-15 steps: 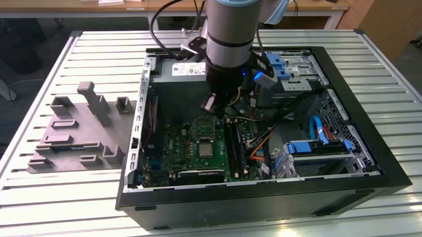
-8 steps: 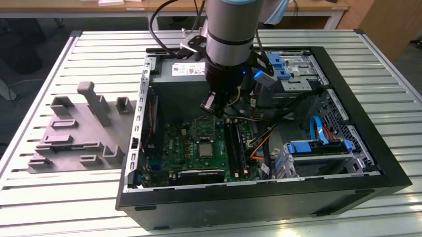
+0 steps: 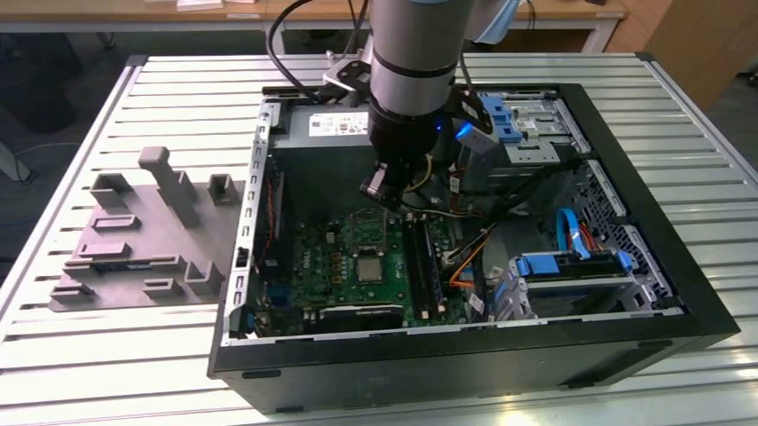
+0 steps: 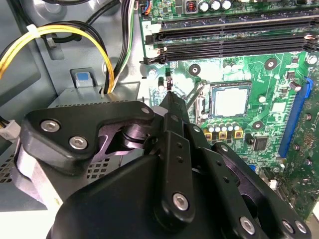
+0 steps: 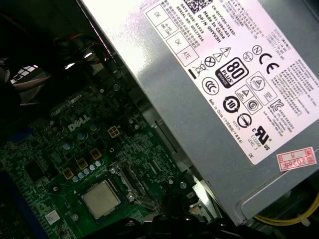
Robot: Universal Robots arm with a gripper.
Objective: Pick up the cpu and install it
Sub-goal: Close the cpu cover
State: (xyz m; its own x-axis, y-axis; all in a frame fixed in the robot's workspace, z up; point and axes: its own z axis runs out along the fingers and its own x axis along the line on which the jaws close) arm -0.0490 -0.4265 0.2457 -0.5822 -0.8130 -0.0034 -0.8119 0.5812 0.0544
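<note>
The cpu [image 3: 371, 267] is a small silver square lying flat in the black-framed socket on the green motherboard [image 3: 319, 266] inside the open computer case [image 3: 474, 355]. Both wrist views show the cpu [image 4: 230, 102] [image 5: 101, 199] seated in the socket with its metal top bare. My gripper [image 3: 389, 197] hangs above the board, beside the socket and toward the grey power supply [image 5: 224, 89]. Its black tip [image 4: 169, 94] points down at the board near the socket's thin metal lever [image 4: 193, 95]. Nothing shows in its grasp.
Yellow and black cables [image 4: 75, 37] run near the power supply. Memory slots [image 4: 234, 37] lie beside the socket. Blue drive brackets [image 3: 566, 264] fill the case's right side in the exterior view. A grey fixture tray [image 3: 142, 240] sits on the slatted table [image 3: 71, 115], left of the case.
</note>
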